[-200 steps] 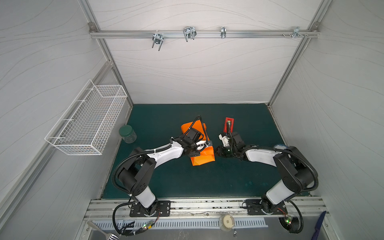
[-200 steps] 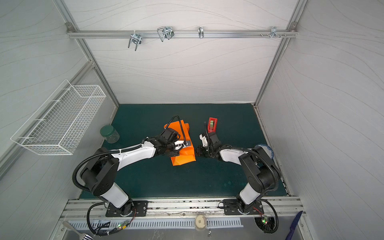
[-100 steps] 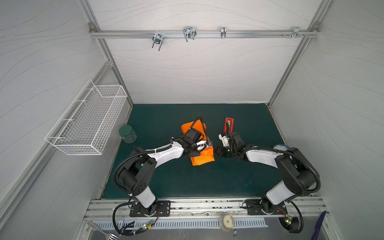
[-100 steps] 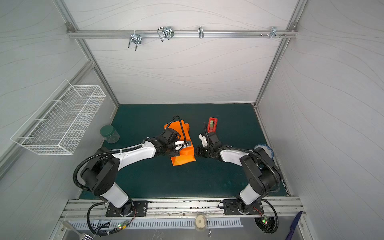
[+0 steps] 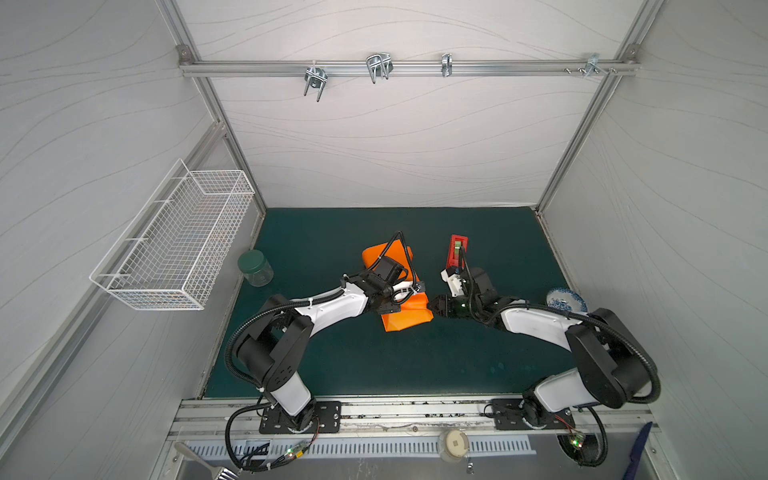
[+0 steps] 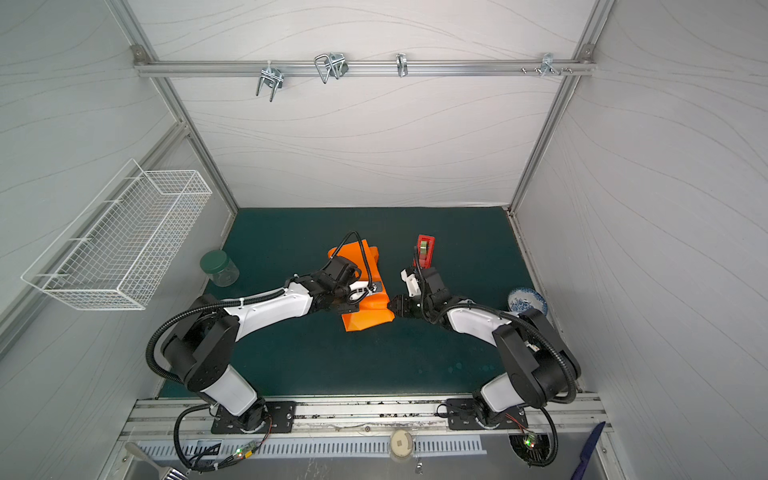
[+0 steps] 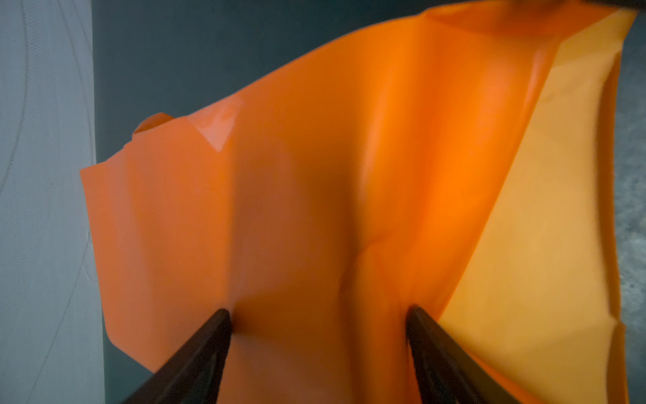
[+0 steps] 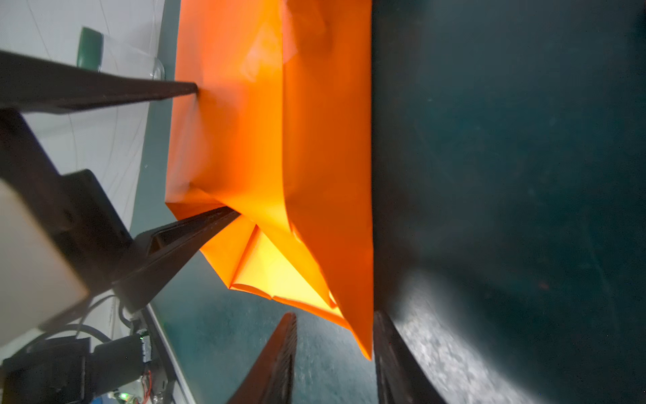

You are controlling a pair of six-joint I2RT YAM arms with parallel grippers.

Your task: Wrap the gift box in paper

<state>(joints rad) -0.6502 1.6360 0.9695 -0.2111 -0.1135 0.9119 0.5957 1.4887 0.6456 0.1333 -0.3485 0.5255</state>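
The orange paper (image 5: 405, 318) (image 6: 365, 318) is folded round a low block in the middle of the green mat. The gift box is hidden under it. My left gripper (image 5: 401, 297) (image 6: 360, 297) (image 7: 318, 313) is open, both fingertips (image 8: 188, 90) resting wide apart on the paper's top face (image 7: 314, 175). My right gripper (image 5: 432, 305) (image 6: 391, 309) (image 8: 334, 316) sits low at the parcel's right side. Its jaws stand apart, and a pointed corner of a folded flap (image 8: 363, 335) hangs loose between them, close to one finger.
A red tape dispenser (image 5: 456, 249) (image 6: 424, 249) lies just behind the right gripper. A green-lidded jar (image 5: 254, 268) (image 6: 219, 268) stands by the left wall, under a wire basket (image 5: 174, 241). At the right wall sits a blue-patterned plate (image 5: 565, 300).
The right gripper's jaws have spread apart at the paper's right edge. Both arms and the parcel stay almost where they were.
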